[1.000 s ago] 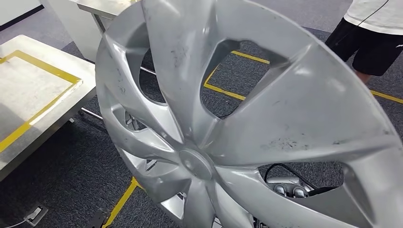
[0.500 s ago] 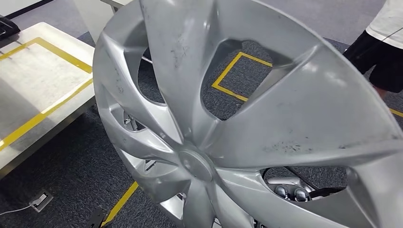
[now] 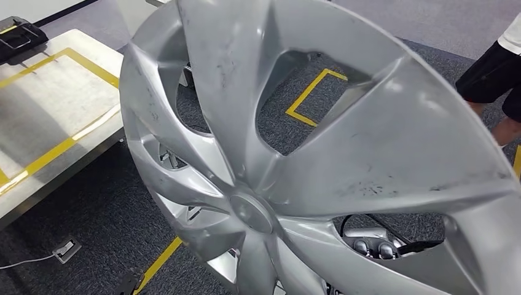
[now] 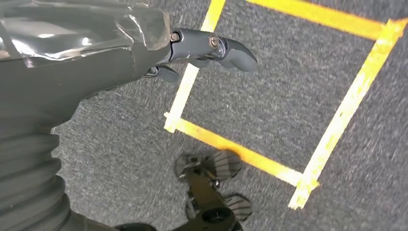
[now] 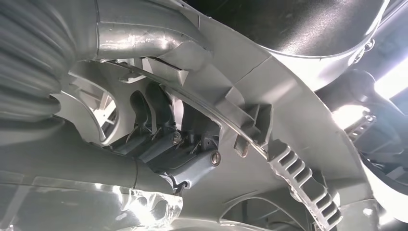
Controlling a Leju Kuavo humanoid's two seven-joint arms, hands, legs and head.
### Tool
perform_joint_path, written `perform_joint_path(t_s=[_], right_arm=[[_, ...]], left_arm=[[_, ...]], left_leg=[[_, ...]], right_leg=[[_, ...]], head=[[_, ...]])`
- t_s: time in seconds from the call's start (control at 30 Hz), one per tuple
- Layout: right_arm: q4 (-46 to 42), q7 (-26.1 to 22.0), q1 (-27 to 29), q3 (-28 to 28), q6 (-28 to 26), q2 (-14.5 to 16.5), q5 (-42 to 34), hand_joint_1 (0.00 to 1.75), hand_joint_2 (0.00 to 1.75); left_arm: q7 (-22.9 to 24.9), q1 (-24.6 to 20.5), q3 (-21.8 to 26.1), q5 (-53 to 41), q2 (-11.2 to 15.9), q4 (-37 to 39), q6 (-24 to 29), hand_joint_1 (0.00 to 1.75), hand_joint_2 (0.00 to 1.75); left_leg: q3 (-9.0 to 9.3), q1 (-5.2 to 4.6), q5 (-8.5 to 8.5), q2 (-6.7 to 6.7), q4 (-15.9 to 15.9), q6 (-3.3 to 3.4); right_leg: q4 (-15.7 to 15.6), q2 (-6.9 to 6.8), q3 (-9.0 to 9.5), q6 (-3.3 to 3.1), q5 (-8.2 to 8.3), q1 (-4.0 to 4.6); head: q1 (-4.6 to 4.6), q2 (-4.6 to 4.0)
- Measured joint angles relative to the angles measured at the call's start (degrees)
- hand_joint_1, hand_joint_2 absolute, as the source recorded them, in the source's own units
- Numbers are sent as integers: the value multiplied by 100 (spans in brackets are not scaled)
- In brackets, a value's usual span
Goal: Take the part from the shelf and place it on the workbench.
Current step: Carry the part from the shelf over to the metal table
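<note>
Right hand [image 5: 159, 144] grips the wheel cover [image 3: 319, 160] from behind; left hand [image 4: 192, 53] carries nothing. Level it over the surface [image 3: 43, 117] before lowering.

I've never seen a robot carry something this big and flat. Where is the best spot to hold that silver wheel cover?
Probably a spoke edge at one of the openings, reached from the back. The wheel cover is wide and thin, and its face is smooth. The right robot hand already hooks its fingers through an opening from behind, among the ribs.

A workshop: grey carpet floor [image 3: 92, 227] marked with yellow tape lines [image 3: 310, 92], beside a steel workbench [image 3: 55, 117].
</note>
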Motion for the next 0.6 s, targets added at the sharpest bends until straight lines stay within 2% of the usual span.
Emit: perform_joint_path(t_s=[0.03, 0.07, 0.1, 0.13, 0.2, 0.27, 0.33, 0.4, 0.43, 0.5, 0.57, 0.6], right_arm=[[1, -3, 2, 0, 0, 2, 1, 124, 175], [1, -5, 5, -1, 0, 2, 2, 124, 175], [2, -6, 6, -1, 0, 2, 3, 124, 175], [2, -5, 6, -1, 0, 2, 4, 124, 175], [1, -6, 3, -1, 0, 4, 4, 124, 175], [0, -6, 2, -2, 0, 5, 4, 124, 175], [0, -7, 2, -2, 0, 5, 5, 124, 175], [-1, -7, 1, -2, 0, 5, 6, 124, 175], [-2, -7, -1, -4, 0, 4, 5, 124, 175], [-2, -9, 3, -11, 0, -3, 4, 124, 175], [-1, -10, 15, -16, 0, -11, 5, 124, 175], [0, -10, 23, -16, 0, -16, 7, 124, 175]], left_arm=[[7, 2, 19, -27, -2, -1, 3, 0, 175], [15, 6, 34, -46, -5, -1, 3, 0, 175], [22, 11, 45, -56, -9, -2, 3, 0, 175], [27, 14, 54, -60, -10, -2, 3, 0, 175], [31, 13, 78, -62, -4, -9, 3, 0, 175], [32, -2, 96, -63, 2, -26, 3, 0, 175], [34, -9, 109, -66, 5, -38, 4, 0, 175], [36, 2, 119, -70, 8, -48, 4, 0, 175], [37, 3, 120, -75, 7, -54, 4, 0, 175], [39, -1, 121, -87, -1, -63, 3, 0, 175], [41, -4, 121, -98, -9, -65, 3, 0, 175], [42, -1, 121, -103, -14, -65, 2, 0, 175]], left_leg=[[-183, 11, -155, 40, 378, -21], [-326, 17, -237, 60, 660, -34], [-382, 21, -216, 70, 753, -38], [-330, 23, -100, 82, 630, -33], [36, 12, 261, 180, -110, 8], [328, -36, 435, 299, -700, 70], [363, -84, 426, 292, -808, 127], [419, -68, 474, 215, -886, 199], [456, -55, 507, 180, -931, 241], [495, -41, 550, 107, -984, 296], [488, -42, 557, 22, -980, 313], [489, -42, 556, -24, -978, 312]], right_leg=[[1, -22, 1, -15, -5, 6], [2, -46, 2, -18, -8, 11], [2, -70, 5, -21, -11, 14], [2, -93, 11, -22, -14, 16], [1, -138, 34, -14, -25, 21], [3, -181, 44, 18, -40, 46], [-9, -237, 51, 67, -48, 60], [10, -258, 49, 123, -76, 55], [110, -219, 8, 134, -134, 50], [667, -91, -251, 116, -380, 39], [1378, -32, -610, 109, -615, 33], [1537, -25, -705, 135, -632, 28]], head=[[-5, 0], [-4, 0], [-4, 0], [-4, 0], [-4, 0], [-2, 0], [-1, 0], [4, 0], [10, 0], [25, 0], [30, 0], [30, 0]])
